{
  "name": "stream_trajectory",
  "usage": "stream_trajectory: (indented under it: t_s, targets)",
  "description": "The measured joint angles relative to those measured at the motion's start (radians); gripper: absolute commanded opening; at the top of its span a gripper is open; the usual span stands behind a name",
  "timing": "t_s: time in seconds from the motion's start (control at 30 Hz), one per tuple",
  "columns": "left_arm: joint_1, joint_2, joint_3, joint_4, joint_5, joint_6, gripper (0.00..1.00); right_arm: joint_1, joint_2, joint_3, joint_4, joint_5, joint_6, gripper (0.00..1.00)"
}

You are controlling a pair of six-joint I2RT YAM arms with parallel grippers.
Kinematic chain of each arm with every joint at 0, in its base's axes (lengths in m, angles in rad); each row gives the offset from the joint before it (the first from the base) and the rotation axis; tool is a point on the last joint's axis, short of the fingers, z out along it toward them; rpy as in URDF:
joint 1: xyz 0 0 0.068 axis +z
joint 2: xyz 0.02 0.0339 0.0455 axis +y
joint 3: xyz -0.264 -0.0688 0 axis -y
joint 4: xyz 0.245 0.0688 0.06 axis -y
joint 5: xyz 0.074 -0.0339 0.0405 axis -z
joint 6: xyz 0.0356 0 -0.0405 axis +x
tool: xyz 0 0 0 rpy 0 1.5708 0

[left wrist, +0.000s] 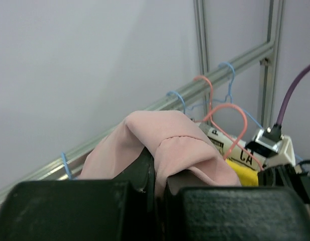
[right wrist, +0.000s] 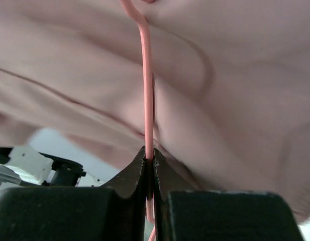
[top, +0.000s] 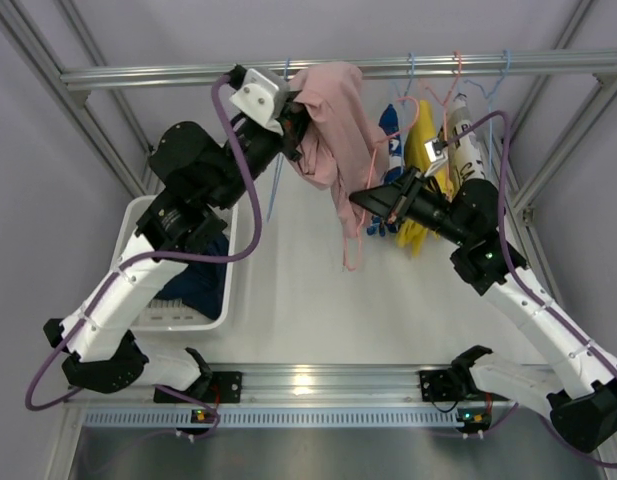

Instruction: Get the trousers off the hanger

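Nearest, on the left of the pale table, stands one white plastic basket, and the folded dark navy trousers lie inside it. The middle of the table between the two arms is bare, as is the strip along its near edge. Further in, the right gripper is clenched on one thin pink wire hanger, which runs up against the pale pink trousers. Whether the cloth is threaded on the wire cannot be told. The left gripper pinches a fold of this pink cloth high up, just below the metal rail. Four wire hooks sit on that rail, three blue and one pink. One bright yellow garment and one blue garment with white pattern crowd the right end, close behind the right gripper.
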Motion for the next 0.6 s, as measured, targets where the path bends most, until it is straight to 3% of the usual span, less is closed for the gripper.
stream_trajectory:
  t_s: [0.4,0.6]
  targets:
    - [0.000,0.076,0.314,0.046,0.005,0.010,0.00,0.000,0.000,-0.046,-0.021,0.001,-0.047,0.00]
    - [0.000,0.066,0.344,0.093,-0.031,0.068,0.00,0.000,-0.001,-0.046,-0.021,-0.003,-0.063,0.00]
